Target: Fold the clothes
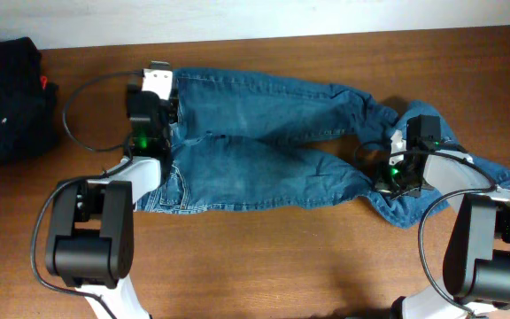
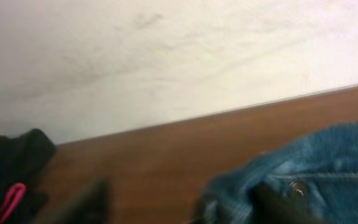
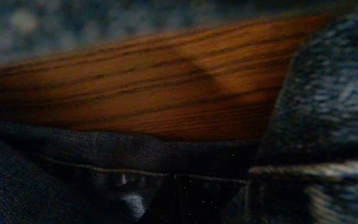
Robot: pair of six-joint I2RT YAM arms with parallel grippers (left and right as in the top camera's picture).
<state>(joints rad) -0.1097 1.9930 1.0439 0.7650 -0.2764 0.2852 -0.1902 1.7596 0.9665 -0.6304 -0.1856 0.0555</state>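
Observation:
The clothes, a pair of blue jeans [image 1: 264,142], lie spread across the table with the waist at the left and the legs running right. My left gripper [image 1: 156,75] hovers at the waistband's far corner. In the left wrist view my left gripper [image 2: 182,205] is open, its blurred dark fingers [image 2: 89,202] wide apart, with the denim edge [image 2: 328,168] at the right one. My right gripper [image 1: 401,182] sits on the bunched leg ends. In the right wrist view my right gripper [image 3: 179,199] is shut, a dark denim hem [image 3: 104,165] lying across it.
A black garment pile [image 1: 7,97] with a small red tag [image 1: 45,84] lies at the far left, also in the left wrist view [image 2: 11,168]. Bare wooden table [image 1: 282,257] runs along the front. A pale wall [image 2: 166,56] backs the table.

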